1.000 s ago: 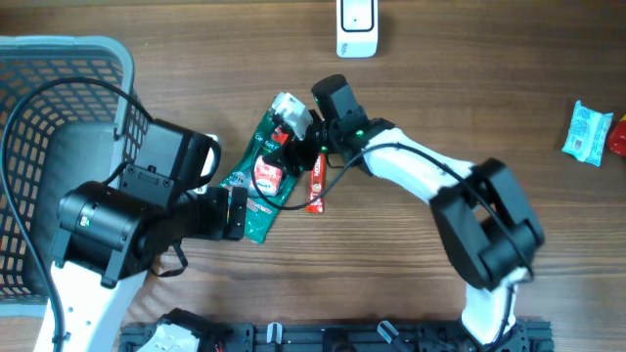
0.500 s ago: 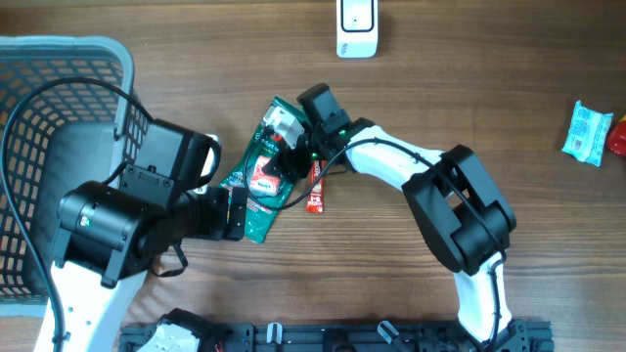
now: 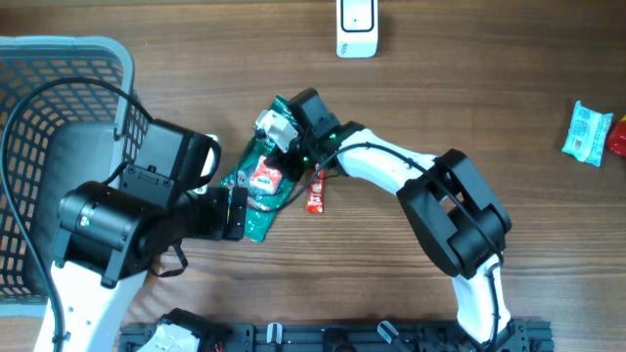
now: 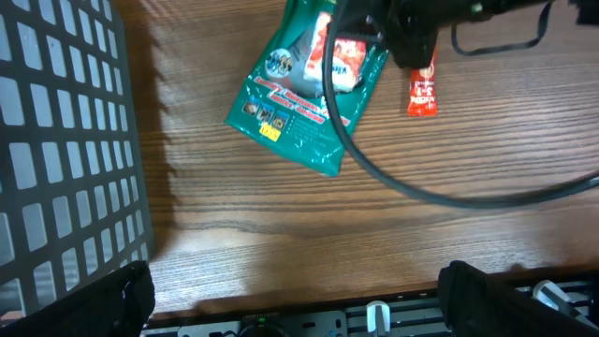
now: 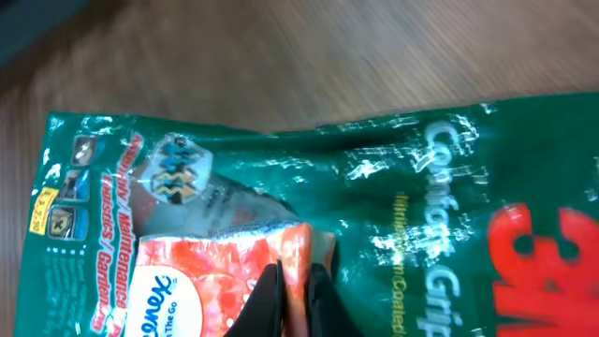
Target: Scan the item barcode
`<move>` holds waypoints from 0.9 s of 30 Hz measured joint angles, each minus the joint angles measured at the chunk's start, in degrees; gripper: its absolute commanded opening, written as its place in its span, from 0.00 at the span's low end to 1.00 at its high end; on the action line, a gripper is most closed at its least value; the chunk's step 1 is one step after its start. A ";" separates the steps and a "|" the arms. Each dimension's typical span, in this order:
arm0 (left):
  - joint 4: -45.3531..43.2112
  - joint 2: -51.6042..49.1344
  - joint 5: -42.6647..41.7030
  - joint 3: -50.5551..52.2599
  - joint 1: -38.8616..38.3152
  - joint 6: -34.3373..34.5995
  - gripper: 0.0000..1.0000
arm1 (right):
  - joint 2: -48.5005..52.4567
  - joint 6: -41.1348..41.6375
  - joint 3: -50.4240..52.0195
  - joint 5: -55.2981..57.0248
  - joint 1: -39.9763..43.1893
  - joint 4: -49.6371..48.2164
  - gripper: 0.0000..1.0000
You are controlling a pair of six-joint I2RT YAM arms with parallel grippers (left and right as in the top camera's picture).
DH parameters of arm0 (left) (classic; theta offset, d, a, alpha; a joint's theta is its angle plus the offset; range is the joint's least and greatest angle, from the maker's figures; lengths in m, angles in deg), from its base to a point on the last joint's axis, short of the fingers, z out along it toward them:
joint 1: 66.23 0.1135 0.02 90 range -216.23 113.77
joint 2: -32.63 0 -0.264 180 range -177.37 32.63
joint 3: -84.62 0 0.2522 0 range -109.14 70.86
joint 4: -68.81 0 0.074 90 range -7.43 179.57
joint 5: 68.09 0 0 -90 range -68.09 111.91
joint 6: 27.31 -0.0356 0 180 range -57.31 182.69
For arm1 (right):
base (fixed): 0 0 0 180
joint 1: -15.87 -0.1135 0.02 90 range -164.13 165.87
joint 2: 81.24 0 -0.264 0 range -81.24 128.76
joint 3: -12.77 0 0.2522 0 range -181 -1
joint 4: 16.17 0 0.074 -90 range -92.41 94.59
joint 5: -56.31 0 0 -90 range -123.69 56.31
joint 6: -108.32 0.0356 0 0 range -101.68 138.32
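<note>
Right wrist, glossy green packet (image 5: pixel 421 187), crinkled, orange-white pouch (image 5: pixel 215 276) atop

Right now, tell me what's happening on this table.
The right pincer is shut on the orange-white pouch atop the green packet, which lies beside a red sachet. The left pincer hangs open nearby, holding nothing. The white device at the top of the overhead view, probably the scanner, is untouched, and the pouch is not near it yet.
</note>
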 measured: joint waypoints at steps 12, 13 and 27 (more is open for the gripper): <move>0.00 0.00 0.02 0.00 0.00 0.00 1.00 | -12.39 31.01 -10.23 8.02 6.56 27.43 0.04; 0.00 0.00 0.02 0.00 0.00 0.00 1.00 | -15.30 35.91 -10.47 8.09 7.17 31.30 0.04; 0.00 0.00 0.02 0.00 0.00 0.00 1.00 | -35.74 76.11 -11.37 20.50 7.26 70.42 0.04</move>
